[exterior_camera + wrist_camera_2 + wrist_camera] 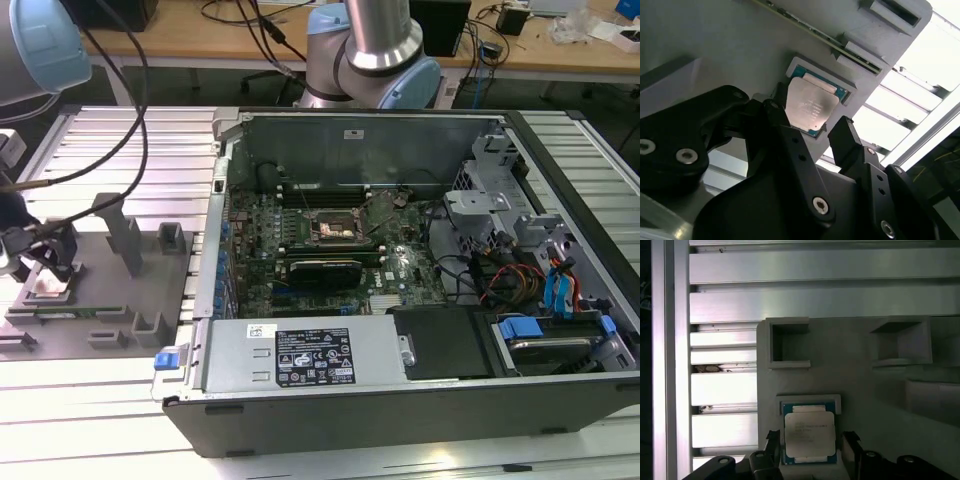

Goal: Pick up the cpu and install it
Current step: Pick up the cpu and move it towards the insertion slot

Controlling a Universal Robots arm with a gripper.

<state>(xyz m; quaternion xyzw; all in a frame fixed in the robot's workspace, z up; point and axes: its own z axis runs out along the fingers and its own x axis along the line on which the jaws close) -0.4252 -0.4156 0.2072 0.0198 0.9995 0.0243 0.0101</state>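
The cpu (809, 434), a pale silver square chip with a green rim, lies flat in a recess of the grey fixture plate (855, 385). In both wrist views my gripper (811, 442) stands open just above it, one black finger on each side and a small gap to the chip's edges. The second wrist view shows the cpu (810, 107) between the fingertips (776, 114). In the exterior view the gripper (45, 265) hovers over the cpu (50, 288) at the far left. The dark square socket (333, 228) sits on the motherboard inside the open computer case.
Grey fixture blocks (125, 238) stand up on the plate beside the gripper. The open computer case (400, 400) has tall metal walls, with cables and drive bays at the exterior view's right. Ribbed aluminium table rails (820, 300) surround the plate.
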